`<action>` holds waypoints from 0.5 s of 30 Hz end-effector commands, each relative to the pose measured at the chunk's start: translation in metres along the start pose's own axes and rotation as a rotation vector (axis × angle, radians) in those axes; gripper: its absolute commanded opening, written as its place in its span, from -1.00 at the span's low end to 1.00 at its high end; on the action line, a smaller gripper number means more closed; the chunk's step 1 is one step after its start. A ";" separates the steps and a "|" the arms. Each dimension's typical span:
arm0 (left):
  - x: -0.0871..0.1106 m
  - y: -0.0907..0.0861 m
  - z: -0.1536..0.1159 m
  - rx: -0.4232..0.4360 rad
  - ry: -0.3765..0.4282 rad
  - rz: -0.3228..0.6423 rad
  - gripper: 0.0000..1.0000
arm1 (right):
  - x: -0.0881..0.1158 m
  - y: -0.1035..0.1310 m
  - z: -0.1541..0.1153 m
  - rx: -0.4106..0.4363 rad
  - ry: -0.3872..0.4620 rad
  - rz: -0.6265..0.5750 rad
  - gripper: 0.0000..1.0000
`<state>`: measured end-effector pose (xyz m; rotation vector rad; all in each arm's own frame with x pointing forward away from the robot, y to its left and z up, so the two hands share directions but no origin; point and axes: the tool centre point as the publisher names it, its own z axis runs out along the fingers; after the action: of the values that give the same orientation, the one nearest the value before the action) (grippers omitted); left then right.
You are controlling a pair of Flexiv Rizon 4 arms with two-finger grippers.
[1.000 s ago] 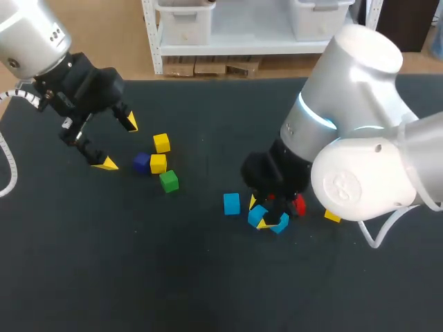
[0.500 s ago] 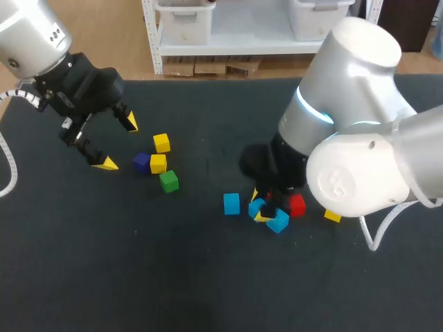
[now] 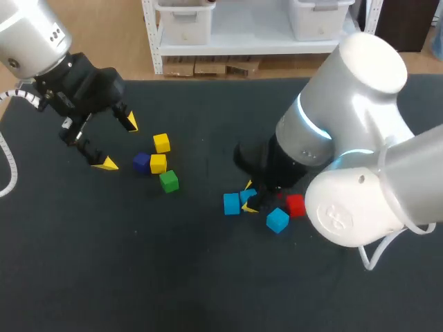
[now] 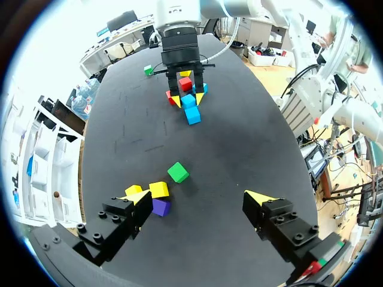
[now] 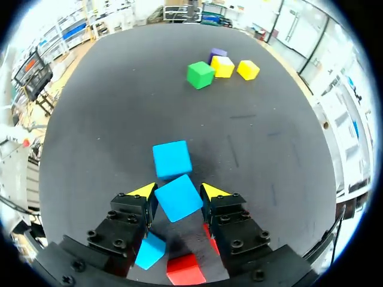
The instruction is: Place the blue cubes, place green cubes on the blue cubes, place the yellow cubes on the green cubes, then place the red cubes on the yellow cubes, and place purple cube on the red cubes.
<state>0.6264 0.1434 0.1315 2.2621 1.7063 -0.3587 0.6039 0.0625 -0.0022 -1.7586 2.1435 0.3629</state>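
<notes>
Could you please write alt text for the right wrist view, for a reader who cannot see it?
The right arm's jaws are shut on a blue cube, with a second blue cube just ahead on the black table. Farther ahead sit a green cube, two yellow cubes and a purple cube.

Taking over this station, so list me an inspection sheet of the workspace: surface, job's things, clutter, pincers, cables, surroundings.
surface: black table, cubes in two loose groups.
job's things: one blue cube in the right pincer; two more blue cubes and two red cubes close by; green cube, two yellow cubes and purple cube near the left pincer; none stacked.
clutter: nothing seen.
pincers: right shut on the blue cube; left open, empty, above the table.
cables: white cable loops by the left arm, apart from the cubes.
surroundings: nothing seen reaching over the table.
</notes>
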 end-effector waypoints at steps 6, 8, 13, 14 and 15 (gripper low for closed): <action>0.001 -0.001 0.000 -0.002 -0.001 0.002 1.00 | -0.005 -0.013 0.009 -0.021 0.007 0.034 -0.36; 0.001 -0.001 0.000 -0.002 -0.001 0.002 1.00 | -0.004 -0.012 0.010 -0.025 0.025 0.037 -0.19; 0.001 -0.001 0.000 -0.002 -0.001 0.002 1.00 | 0.000 -0.012 0.011 -0.023 0.042 0.052 0.50; 0.001 -0.001 0.000 -0.002 -0.001 0.002 1.00 | 0.000 -0.012 0.011 -0.023 0.043 0.052 1.00; 0.001 -0.001 0.000 -0.002 -0.001 0.002 1.00 | 0.000 -0.012 0.011 -0.023 0.044 0.050 1.00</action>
<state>0.6264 0.1435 0.1315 2.2621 1.7063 -0.3587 0.6160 0.0634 -0.0118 -1.7410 2.2242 0.3673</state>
